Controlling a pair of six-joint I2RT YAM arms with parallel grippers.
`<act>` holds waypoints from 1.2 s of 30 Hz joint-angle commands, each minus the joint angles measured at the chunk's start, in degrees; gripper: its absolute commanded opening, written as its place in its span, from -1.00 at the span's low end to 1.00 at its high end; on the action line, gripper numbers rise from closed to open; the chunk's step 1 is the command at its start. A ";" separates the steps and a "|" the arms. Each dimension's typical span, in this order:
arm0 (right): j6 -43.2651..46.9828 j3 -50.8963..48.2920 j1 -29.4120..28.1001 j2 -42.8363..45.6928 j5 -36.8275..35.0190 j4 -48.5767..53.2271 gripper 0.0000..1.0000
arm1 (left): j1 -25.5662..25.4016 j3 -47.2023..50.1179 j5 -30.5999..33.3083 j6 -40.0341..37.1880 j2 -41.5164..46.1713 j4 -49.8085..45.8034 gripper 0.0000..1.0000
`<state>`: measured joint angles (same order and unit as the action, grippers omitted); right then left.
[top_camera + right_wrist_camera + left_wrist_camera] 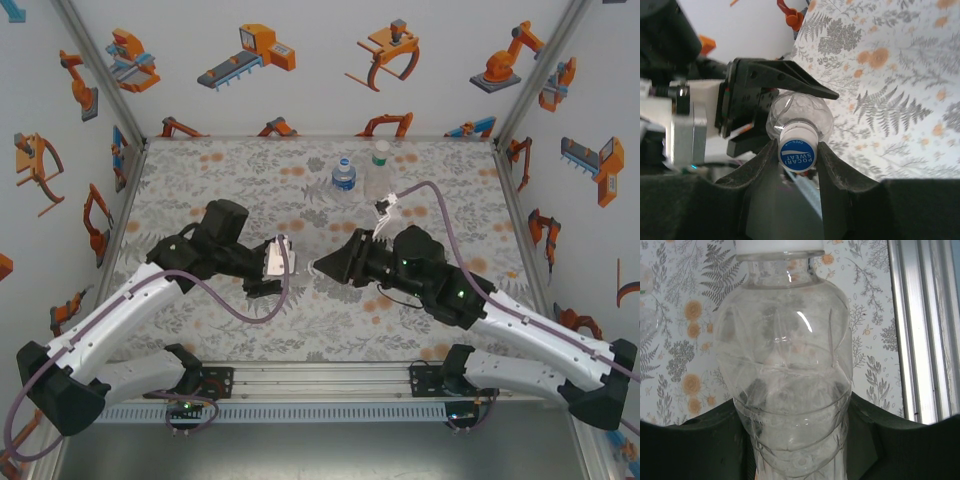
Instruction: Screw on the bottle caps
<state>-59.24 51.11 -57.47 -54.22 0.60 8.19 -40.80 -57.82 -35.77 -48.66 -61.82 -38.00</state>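
A clear unlabelled bottle (787, 365) lies sideways above the mat, and my left gripper (795, 437) is shut on its lower body. A white cap (780, 246) sits on its neck. In the right wrist view that cap (797, 151) has a blue printed top, and my right gripper (798, 156) is shut on it, one finger on each side. From above, the two grippers meet nose to nose at the table's middle, the left gripper (272, 262) with the bottle (278, 256) and the right gripper (318, 266) at its mouth.
Two more bottles stand upright at the back: one with a blue label (343, 177) and a pale one with a greenish cap (380, 170). A flower-patterned mat (200, 190) covers the table. Walls close in the left, right and far sides.
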 commanded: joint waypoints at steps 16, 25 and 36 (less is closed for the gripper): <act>-24.34 -3.29 0.95 -6.93 -8.12 -1.91 -1.00 | -1.43 -1.17 0.82 10.04 -0.69 12.59 -1.00; -17.30 -3.06 0.94 -4.19 -12.03 -2.17 -1.00 | -1.29 -0.26 2.29 10.40 -0.68 13.85 -1.00; 17.59 -6.07 0.87 0.52 -1.02 -19.61 -1.00 | -0.75 0.34 -5.34 8.42 0.26 13.81 -1.00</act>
<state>-56.34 46.61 -56.05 -54.54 -7.25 -3.73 -40.77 -56.49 -30.81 -38.96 -63.26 -29.32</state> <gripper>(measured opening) 0.343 0.530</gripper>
